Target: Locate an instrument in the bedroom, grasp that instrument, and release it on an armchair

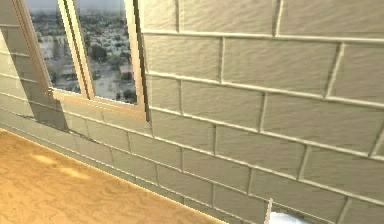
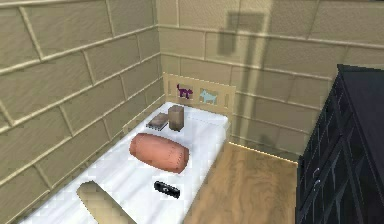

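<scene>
Perhaps the instrument, the long tan object (image 2: 103,203) on the white bed (image 2: 205,142), near end, looks stiff and light; grasp across its width; whether the gripper is spread or pressed together, I cannot tell.

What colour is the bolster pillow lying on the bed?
Salmon pink; the bolster pillow shows best in the arm side view.

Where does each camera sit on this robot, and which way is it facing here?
Forward view: on the robot, looking ahead and somewhat down at a block wall, a window and wood floor.
Arm side view: fixed on the body, looking out sideways over a bed with a pink bolster, beside a dark cabinet.
Shared: the block wall; the white corner at the forward view's bottom right is probably the bed.
</scene>
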